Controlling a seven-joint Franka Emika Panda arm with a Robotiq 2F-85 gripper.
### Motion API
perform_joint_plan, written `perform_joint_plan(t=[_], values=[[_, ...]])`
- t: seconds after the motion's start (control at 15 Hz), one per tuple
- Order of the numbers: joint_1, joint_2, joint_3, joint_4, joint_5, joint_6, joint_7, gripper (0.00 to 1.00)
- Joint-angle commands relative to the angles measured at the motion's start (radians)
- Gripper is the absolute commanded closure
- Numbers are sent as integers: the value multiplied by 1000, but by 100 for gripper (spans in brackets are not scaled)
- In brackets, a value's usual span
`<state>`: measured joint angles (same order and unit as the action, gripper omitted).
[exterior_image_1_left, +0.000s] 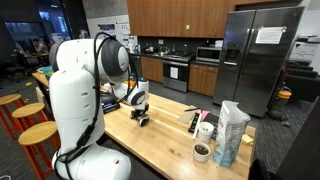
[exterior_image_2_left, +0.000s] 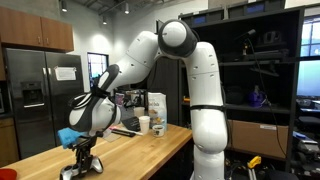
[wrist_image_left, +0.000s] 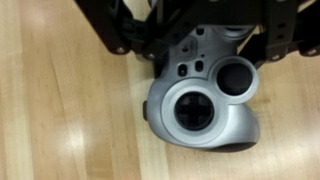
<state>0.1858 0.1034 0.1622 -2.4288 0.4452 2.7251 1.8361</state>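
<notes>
Fingers of the gripper (wrist_image_left: 205, 40) are standing at twelve o'clock in the wrist view. They are set partway in and seemingly pinching the middle of a grey game controller from both sides. The contact itself is sitting in shadow, so the hold is looking likely rather than certain. The device is stretching from the jaws toward six o'clock, its long axis running twelve to six. It is showing a large round hollow toward its lower end and a smaller dark one at about one o'clock of that. It is just above the wooden table (wrist_image_left: 60, 110), with wood showing at nine and three o'clock.

In an exterior view the gripper (exterior_image_1_left: 140, 116) is pointing down at the near end of the table (exterior_image_1_left: 165, 138). Farther along, at roughly four o'clock from it, a white cup (exterior_image_1_left: 205, 130), a dark-filled cup (exterior_image_1_left: 202, 151) and a pale bag (exterior_image_1_left: 232, 130) are standing close together, well apart from the jaws. Wooden stools (exterior_image_1_left: 38, 132) are lining the table's edge at eight o'clock. Beyond, a stove (exterior_image_1_left: 176, 72) and a steel fridge (exterior_image_1_left: 258, 55) are standing against the kitchen wall.
</notes>
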Motion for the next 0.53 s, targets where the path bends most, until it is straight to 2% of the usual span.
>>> perform_joint_plan(t=[0.0,0.13,0.47], values=[[4,29,3,-26,78,67,119,53],[9,45,5,-33,105,103,191,53],[6,54,35,-29,311,158,247,53]])
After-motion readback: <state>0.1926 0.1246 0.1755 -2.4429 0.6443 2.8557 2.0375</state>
